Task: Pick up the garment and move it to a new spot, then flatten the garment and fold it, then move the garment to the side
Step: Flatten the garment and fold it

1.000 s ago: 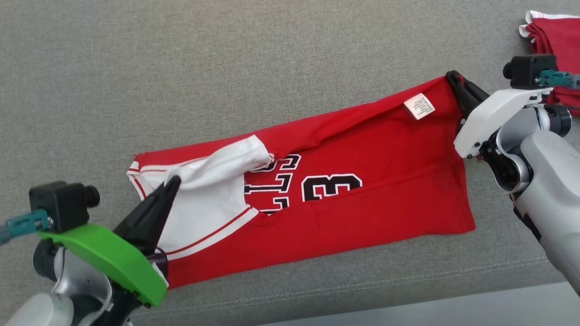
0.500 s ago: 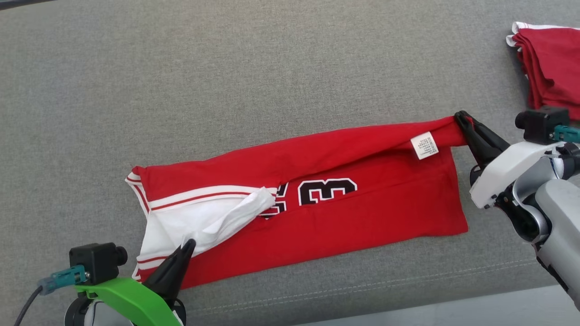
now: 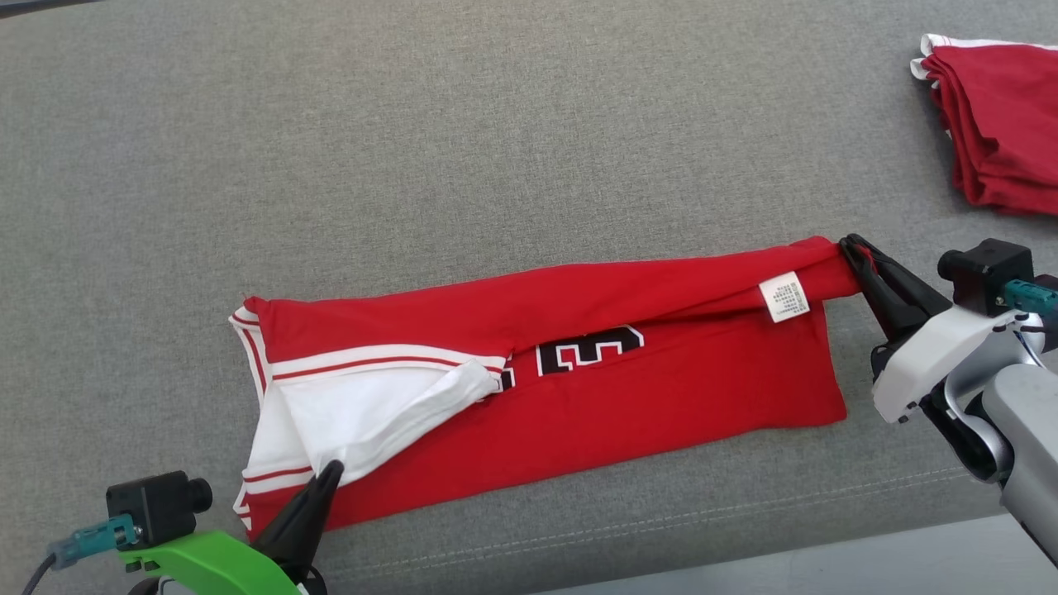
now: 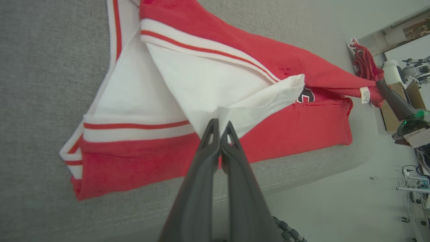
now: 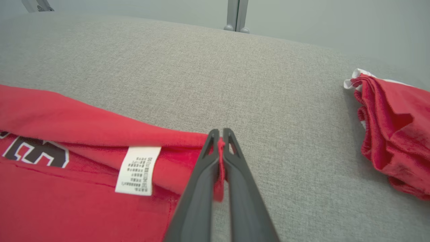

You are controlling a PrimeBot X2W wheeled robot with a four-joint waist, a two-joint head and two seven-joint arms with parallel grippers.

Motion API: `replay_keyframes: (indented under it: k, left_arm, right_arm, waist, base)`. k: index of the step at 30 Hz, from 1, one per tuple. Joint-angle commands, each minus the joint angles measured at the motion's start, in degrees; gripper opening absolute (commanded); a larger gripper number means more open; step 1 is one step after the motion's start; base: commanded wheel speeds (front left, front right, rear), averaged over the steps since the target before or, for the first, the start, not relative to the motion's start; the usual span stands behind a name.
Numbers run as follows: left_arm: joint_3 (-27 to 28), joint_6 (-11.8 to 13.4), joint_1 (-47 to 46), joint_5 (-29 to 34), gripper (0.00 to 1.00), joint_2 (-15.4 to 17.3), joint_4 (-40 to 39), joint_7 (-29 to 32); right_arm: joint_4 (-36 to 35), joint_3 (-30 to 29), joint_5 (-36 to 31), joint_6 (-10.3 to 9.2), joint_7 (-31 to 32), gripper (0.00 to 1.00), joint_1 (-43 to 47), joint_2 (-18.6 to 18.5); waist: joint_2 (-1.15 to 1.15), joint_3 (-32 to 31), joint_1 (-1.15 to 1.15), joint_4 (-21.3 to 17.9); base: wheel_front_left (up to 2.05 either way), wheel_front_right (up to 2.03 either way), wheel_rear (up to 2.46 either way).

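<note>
Folding is progressing, lengthwise fold half laid — left gripper [image 3: 330,469] and right gripper [image 3: 851,245] are each clamping shut on the garment [image 3: 661,397]; sideways move is waiting.

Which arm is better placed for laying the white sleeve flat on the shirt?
Probably the left: the left gripper is shut on the white sleeve itself, while the right gripper pinches the garment at its other end.
</note>
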Motion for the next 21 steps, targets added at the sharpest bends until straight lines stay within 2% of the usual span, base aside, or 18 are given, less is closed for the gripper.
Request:
replay_keyframes:
  k: [1,3,4,5,7,9,10,11,12,16,21]
  left_arm:
    - [-0.17,-0.34,1.03,-0.64,0.00,0.38,-0.08,0.23]
    - [-0.42,-0.49,1.28,-0.66,0.00,0.27,0.15,0.24]
    - [-0.67,-0.53,1.33,-0.60,0.00,0.15,0.51,0.41]
    - [-1.04,-0.66,1.29,-0.55,0.00,-0.05,0.85,0.66]
    - [-1.66,-0.87,1.03,-0.61,0.00,-0.68,1.49,0.86]
    - [-2.46,-1.05,0.70,-0.10,0.20,-0.97,2.44,1.36]
    - [-2.72,-1.07,0.59,0.09,0.34,-1.22,2.73,1.30]
    - [-2.84,-1.11,0.49,0.25,0.59,-1.39,3.02,1.10]
    - [-2.96,-1.18,0.45,0.33,1.00,-1.60,3.23,0.88]
    - [-3.27,-1.08,0.77,1.11,1.00,-2.00,3.89,-0.16]
    - [-2.92,-0.31,1.40,2.13,1.00,-2.09,3.53,-1.45]
  right_arm:
    - [0.02,0.20,-0.70,-0.03,-0.80,0.00,0.67,0.22]
    - [-0.74,0.77,-1.61,-0.03,-1.55,0.04,0.88,0.24]
    - [-1.07,0.93,-2.15,-0.03,-1.85,0.11,1.10,0.17]
    - [-1.25,1.15,-3.04,-0.03,-2.07,0.27,1.37,-0.12]
    - [-1.78,1.78,-4.67,-0.03,-2.36,0.40,1.82,-0.46]
    - [-2.84,1.61,-6.16,-0.03,-2.47,0.45,2.44,-0.31]
    - [-3.58,1.46,-6.85,-0.03,-2.48,0.51,2.98,-0.39]
    - [-4.15,1.04,-7.12,-0.03,-2.39,0.74,3.97,-0.47]
    - [-4.67,0.77,-7.60,-0.03,-2.40,1.00,4.96,-0.62]
    - [-6.65,0.67,-9.37,-0.03,-2.42,1.00,8.25,-1.59]
    - [-5.91,1.63,-10.25,-0.03,-2.42,1.00,11.86,-3.28]
  waist:
    - [0.00,0.02,0.00,0.16]
    - [0.00,0.00,0.00,0.31]
    - [0.00,-0.04,0.00,0.36]
    - [0.00,-0.11,0.00,0.41]
    - [0.00,-0.27,0.00,0.45]
    - [0.00,-0.53,0.00,0.38]
    - [0.00,-0.69,0.00,0.34]
    - [0.00,-0.84,0.00,0.30]
    - [0.00,-1.02,0.00,0.24]
    - [0.00,-1.98,0.00,-0.15]
    - [0.00,-3.68,0.00,-0.62]
  base:
    - [0.00,0.00,0.00]
    - [0.00,0.00,0.00]
    - [0.00,0.00,0.00]
    - [0.00,0.00,0.00]
    - [0.00,0.00,0.00]
    - [0.00,0.00,0.00]
    - [0.00,0.00,0.00]
    - [0.00,0.00,0.00]
    - [0.00,0.00,0.00]
    - [0.00,0.00,0.00]
    - [0.00,0.00,0.00]
